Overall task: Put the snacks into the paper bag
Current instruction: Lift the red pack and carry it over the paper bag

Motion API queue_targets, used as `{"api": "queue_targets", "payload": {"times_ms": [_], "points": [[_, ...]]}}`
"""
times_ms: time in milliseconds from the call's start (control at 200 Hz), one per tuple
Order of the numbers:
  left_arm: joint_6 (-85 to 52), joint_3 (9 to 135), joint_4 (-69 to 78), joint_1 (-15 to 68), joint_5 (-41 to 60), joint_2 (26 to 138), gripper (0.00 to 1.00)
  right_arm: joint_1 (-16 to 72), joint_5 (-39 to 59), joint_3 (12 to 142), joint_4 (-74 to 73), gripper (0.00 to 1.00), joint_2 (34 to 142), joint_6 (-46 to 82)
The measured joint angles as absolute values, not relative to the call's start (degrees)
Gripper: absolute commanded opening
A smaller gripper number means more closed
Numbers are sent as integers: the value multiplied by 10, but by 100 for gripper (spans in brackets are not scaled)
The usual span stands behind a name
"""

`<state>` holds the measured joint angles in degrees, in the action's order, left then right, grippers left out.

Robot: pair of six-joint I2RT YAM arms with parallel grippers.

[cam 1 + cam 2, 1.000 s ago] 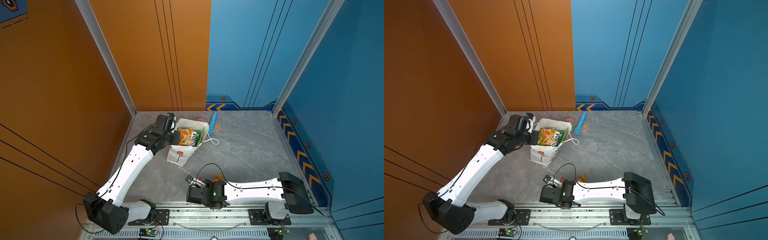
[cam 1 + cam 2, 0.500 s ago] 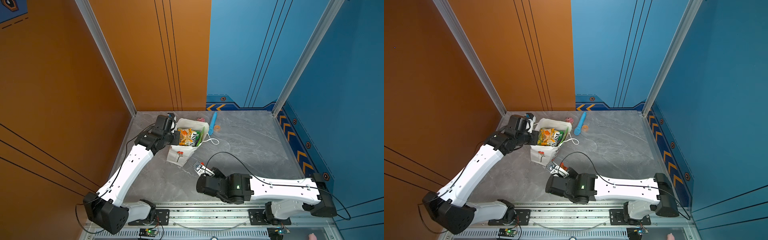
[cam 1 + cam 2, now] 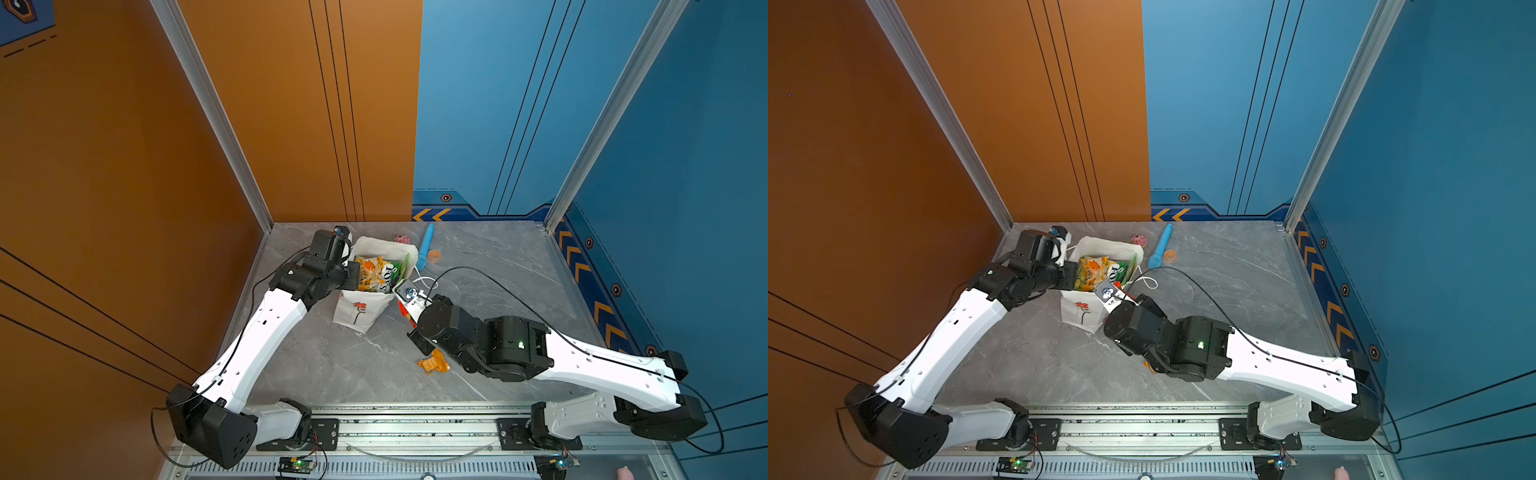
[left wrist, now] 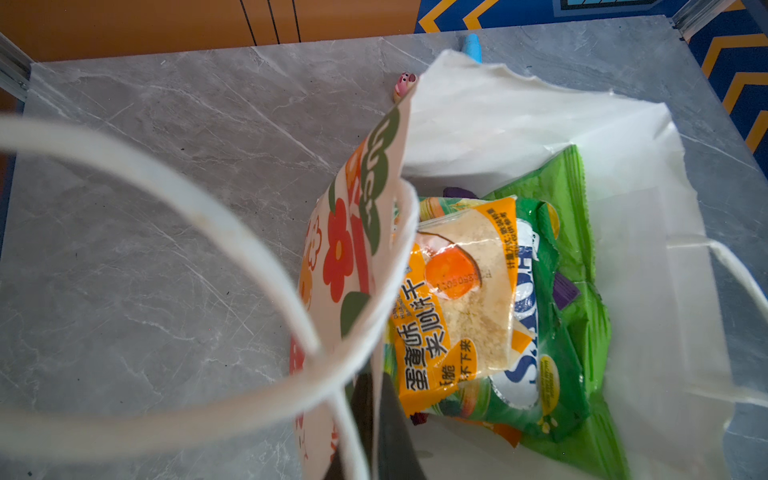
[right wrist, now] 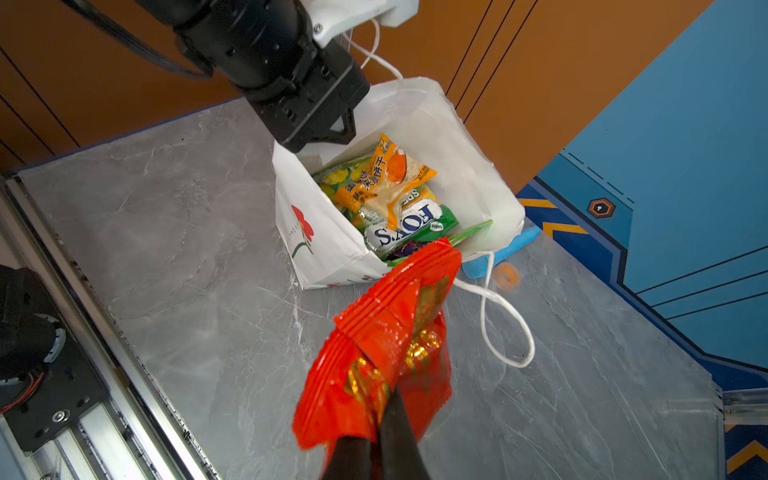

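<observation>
Found a blue tube [image 3: 425,248] lying slanted on the grey marbled bench [image 3: 507,282]. Saw a small orange ring [image 3: 435,256] flat just beside the tube's wider end. Noted a small pink toy [image 3: 401,239] near the tube, opposite the ring.

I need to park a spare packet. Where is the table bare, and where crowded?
Bare: the table right of the orange ring, up to the wall; also the front patch between left arm and orange packet. Crowded: around the paper bag, where the left gripper pinches its rim and the right gripper holds a red packet.
</observation>
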<state>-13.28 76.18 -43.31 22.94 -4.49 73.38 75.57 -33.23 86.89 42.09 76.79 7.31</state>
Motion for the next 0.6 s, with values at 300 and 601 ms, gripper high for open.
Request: {"api": "queue_targets", "payload": {"times_ms": [300,601], "points": [[-133,762,-433,229,-45,734,0,698,-323,982,398,0,835,29],[-133,762,-433,229,-45,734,0,635,-266,1061,400,0,915,30]]}}
